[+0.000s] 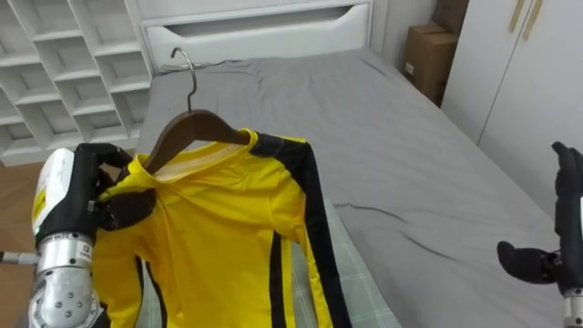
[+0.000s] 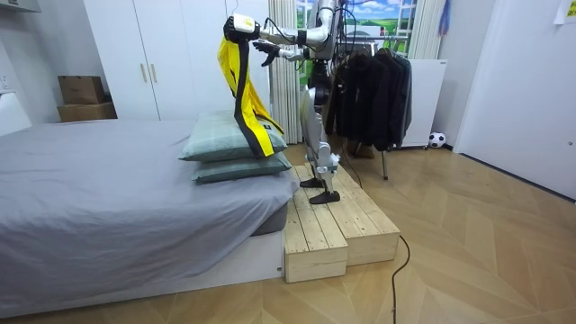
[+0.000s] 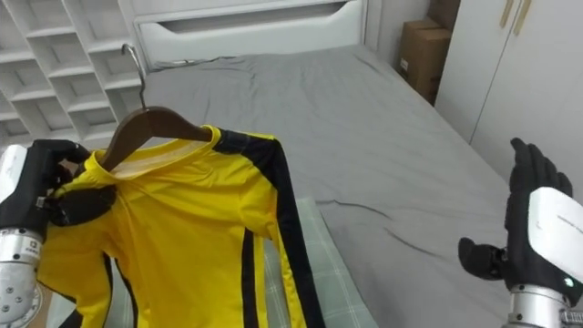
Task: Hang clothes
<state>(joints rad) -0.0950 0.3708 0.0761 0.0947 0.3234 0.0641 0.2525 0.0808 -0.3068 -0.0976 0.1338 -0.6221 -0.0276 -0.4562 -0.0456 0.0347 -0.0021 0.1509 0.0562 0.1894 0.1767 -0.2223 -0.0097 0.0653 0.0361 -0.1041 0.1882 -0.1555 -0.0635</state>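
Note:
A yellow shirt with black stripes [image 1: 228, 246] hangs on a wooden hanger [image 1: 187, 128] with a metal hook [image 1: 187, 68]. My left hand [image 1: 100, 187] is shut on the shirt's shoulder and the hanger's end, holding both up over the bed. My right hand [image 3: 533, 228] is open at the lower right, apart from the shirt, fingers straight. In the room view I stand on a wooden step at the bed's foot, holding the yellow shirt [image 2: 243, 90] high, with my left hand [image 2: 236, 29] at its top and my right hand [image 2: 265, 45] beside it.
A grey bed [image 1: 410, 155] stretches ahead with a white headboard [image 1: 264, 36]. White cubby shelves [image 1: 64, 73] stand at left, a cardboard box [image 1: 428, 59] and white wardrobe doors [image 1: 519, 82] at right. Stacked pillows [image 2: 234, 148] lie below the shirt. A rack of dark clothes [image 2: 373, 94] stands behind me.

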